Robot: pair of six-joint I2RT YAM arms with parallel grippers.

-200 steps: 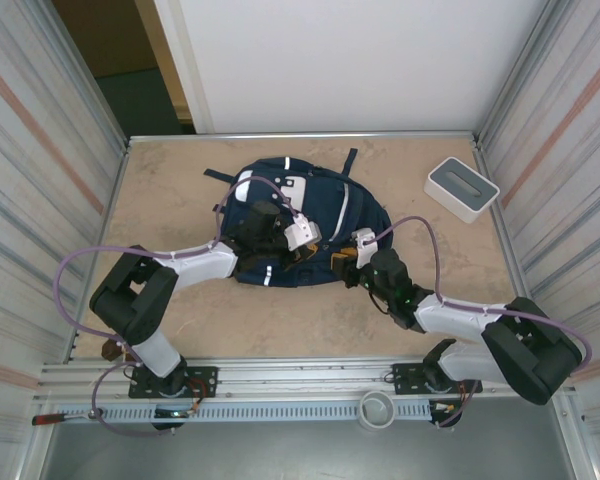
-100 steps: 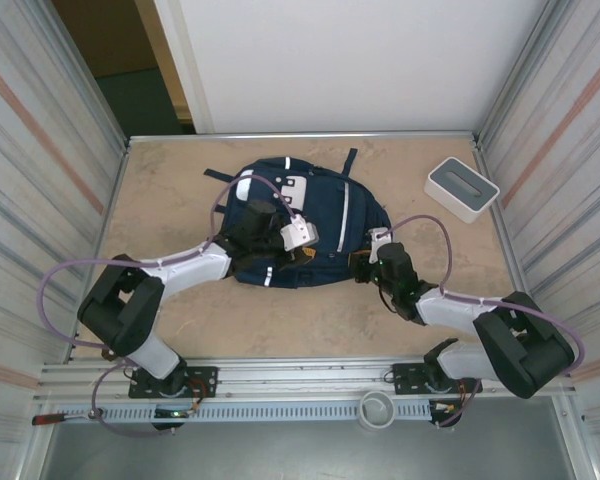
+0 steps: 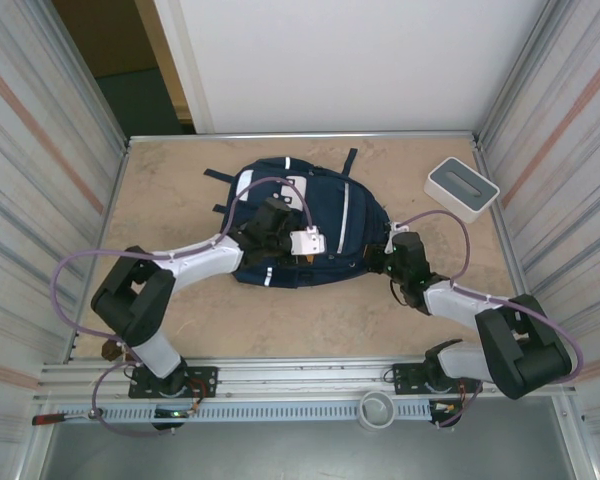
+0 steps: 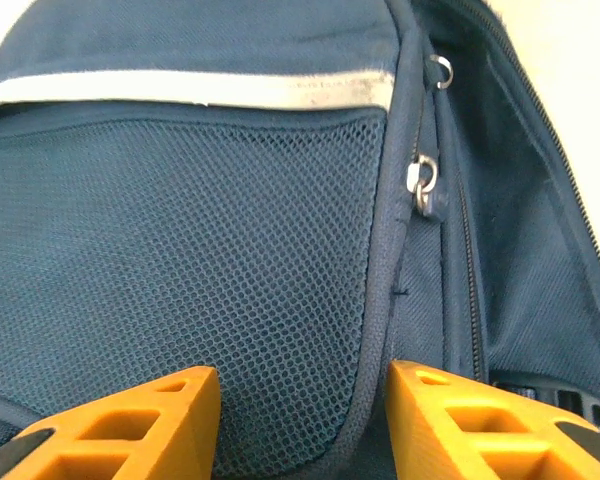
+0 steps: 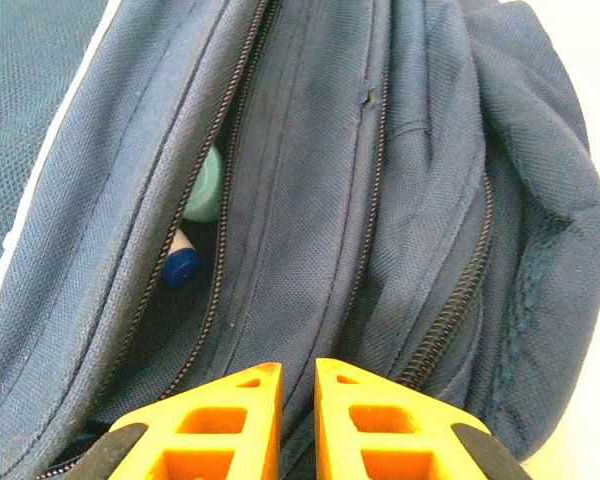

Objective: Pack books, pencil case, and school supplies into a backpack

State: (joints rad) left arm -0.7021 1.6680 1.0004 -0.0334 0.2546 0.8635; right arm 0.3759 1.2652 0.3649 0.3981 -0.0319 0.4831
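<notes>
The navy backpack (image 3: 325, 215) lies flat mid-table. My left gripper (image 3: 298, 252) hovers over its front part; in the left wrist view it (image 4: 302, 420) stands open above the mesh pocket (image 4: 180, 260), holding nothing, with a metal zipper pull (image 4: 423, 185) to the right. My right gripper (image 3: 378, 263) is at the backpack's right edge; in the right wrist view it (image 5: 298, 405) is nearly shut, pinching the fabric band (image 5: 310, 230) between two zippers. Through the open left zipper show a blue-capped pen (image 5: 180, 262) and a pale green thing (image 5: 208, 190). Books are hidden.
A white box with a grey top (image 3: 462, 188) sits at the back right. Corrugated walls close in both sides. A white cup (image 3: 377, 408) rests on the front rail. Bare table (image 3: 170, 190) lies left of the backpack.
The left gripper opened and stayed over the backpack. The right gripper slid right and back along the backpack's edge while its jaws narrowed.
</notes>
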